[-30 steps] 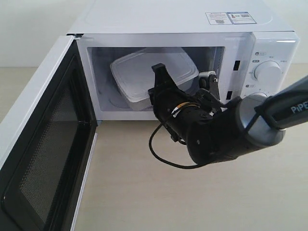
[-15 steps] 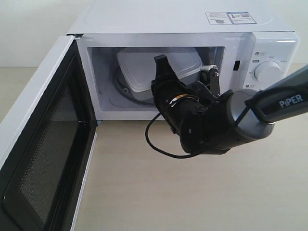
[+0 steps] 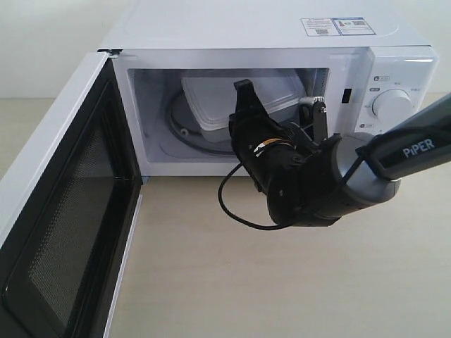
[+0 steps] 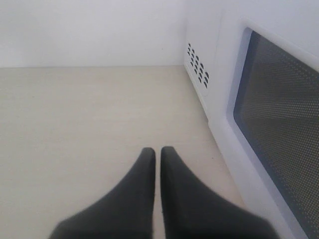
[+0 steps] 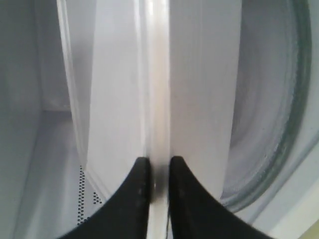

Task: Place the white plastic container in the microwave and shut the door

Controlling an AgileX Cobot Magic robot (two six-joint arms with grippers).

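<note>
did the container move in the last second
Yes. The container has shifted right and deeper into the microwave, away from its left inner wall, uncovering more of the turntable.

My right fingers (image 5: 137,196) are inside the microwave (image 3: 268,35), pinched on the rim of the white plastic container (image 3: 211,98). It fills the back and right of the cavity, so the only free room in there is on the left, over the bare turntable (image 3: 182,132). The door (image 3: 67,211) hangs wide open and walls off the left of the counter (image 3: 282,289), whose front lies bare, and my left fingers (image 4: 132,199), pressed together, sit just outside that door with bare counter ahead.
</note>
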